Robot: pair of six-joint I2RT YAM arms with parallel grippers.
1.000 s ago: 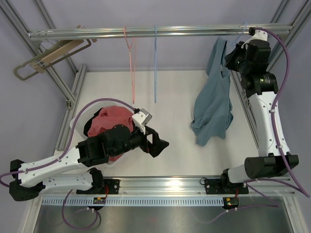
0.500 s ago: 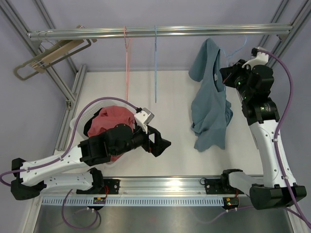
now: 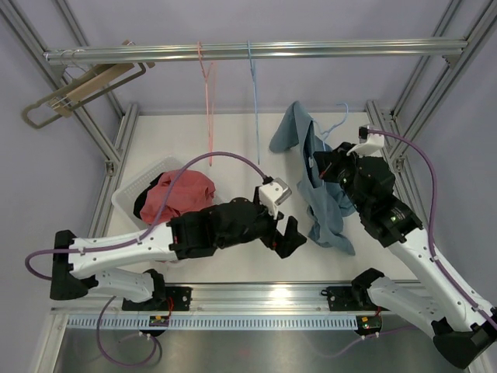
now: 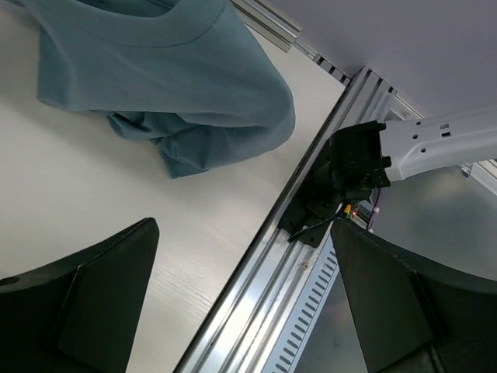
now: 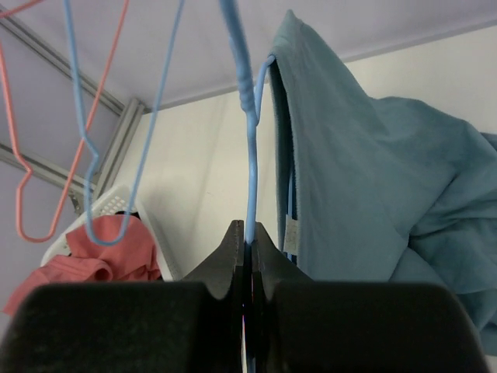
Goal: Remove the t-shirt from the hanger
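Your right gripper (image 5: 247, 233) has its jaws pinched fully together on the thin wire of the blue hanger (image 5: 246, 97), just below the twisted neck; nothing else is in that grip. The hanger is off the rail (image 3: 233, 53) and held out over the table (image 3: 248, 148), with the teal t-shirt (image 5: 349, 194) draped from it, collar up beside the wire. In the left wrist view the shirt's lower end lies bunched on the tabletop.

Your left gripper (image 3: 292, 235) stands as wide as it goes and holds nothing; its fingers (image 4: 85, 303) frame the table edge, with the bunched hem ahead of them and apart from them. It sits well above the table, just beside the hanging cloth.

So the step in hand looks like the hand-over — one arm steadies the hanger, the other comes in to take the fabric. The shirt is not yet off. Your next move calls for bringing the open jaws onto a fold of the hem or the body, closing on cloth alone, then drawing it down and away while the right grip keeps the wire steady; take care that the collar does not snag on the hook — it sits close to the neck.
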